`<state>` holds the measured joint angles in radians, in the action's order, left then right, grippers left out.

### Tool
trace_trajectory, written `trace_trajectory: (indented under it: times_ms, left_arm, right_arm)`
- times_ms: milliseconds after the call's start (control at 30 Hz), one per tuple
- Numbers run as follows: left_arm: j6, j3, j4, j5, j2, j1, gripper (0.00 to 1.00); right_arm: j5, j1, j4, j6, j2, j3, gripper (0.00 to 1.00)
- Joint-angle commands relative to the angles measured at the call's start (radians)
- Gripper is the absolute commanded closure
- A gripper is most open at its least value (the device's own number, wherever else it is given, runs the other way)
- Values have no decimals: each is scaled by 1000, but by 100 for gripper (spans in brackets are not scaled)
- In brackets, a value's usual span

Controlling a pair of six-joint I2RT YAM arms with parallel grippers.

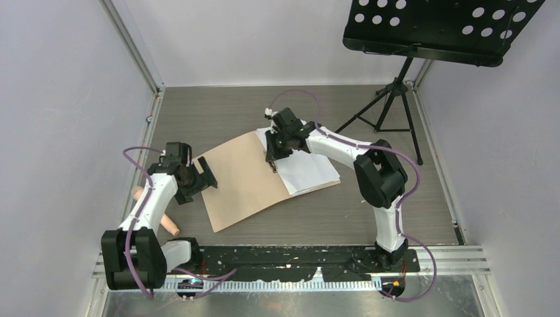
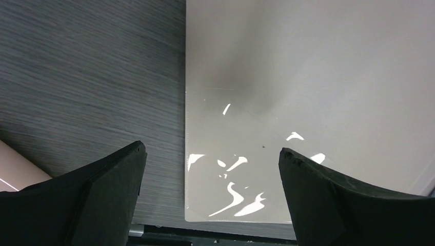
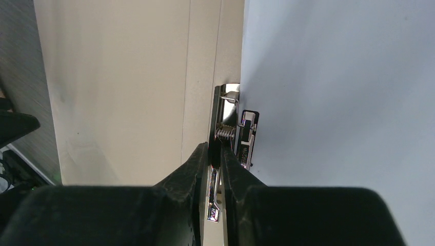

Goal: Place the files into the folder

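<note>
Counted one folder (image 1: 241, 181), lying open on the table (image 1: 198, 112), with two tan leaves on view and a paler strip along the crease. Counted one stack of files (image 1: 307, 170), white, resting on the folder's right leaf, squared up to the crease, with a rim of tan card showing past the near edge. Could not tell the number of sheets.

Noted one metal spring clip (image 3: 233, 128) on the folder's crease, touching the edge of the white paper. Found the right gripper (image 3: 215, 151) directly over that crease, pinched to a narrow slit on the clip's metal lever. Saw the right wrist hanging over the folder's far end, hiding the far corner of the paper in the top view.

Found the left gripper (image 2: 211, 154) at the folder's left edge, spread wide and gripping nothing, with one fingertip over grey table and the other over tan card. Saw white glare patches on the shiny card between them.

Logged one peach-coloured rod (image 1: 170, 226) left of the folder, well apart from it, partly hidden under the left arm. Logged one black music stand (image 1: 436, 26) on a tripod, beyond the folder's far right corner, apart from it
</note>
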<state>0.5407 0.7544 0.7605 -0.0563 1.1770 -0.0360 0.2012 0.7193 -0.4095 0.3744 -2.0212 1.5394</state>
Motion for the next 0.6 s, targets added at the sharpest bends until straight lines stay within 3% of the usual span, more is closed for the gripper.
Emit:
trace_trajectory:
  times_ms: [0,400,567]
  left_arm:
    - [16,-27,-38,19,-40,-8,0]
    - [121,-108,-238,-307,-151,-11,0]
    - [169,-65,-201,-346,-270,-11,0]
  right_arm:
    - [48,-10,15,21,92,46,90]
    - [84,-21,4,27,130,40,91]
    - [93,-21,4,30,132,29,92]
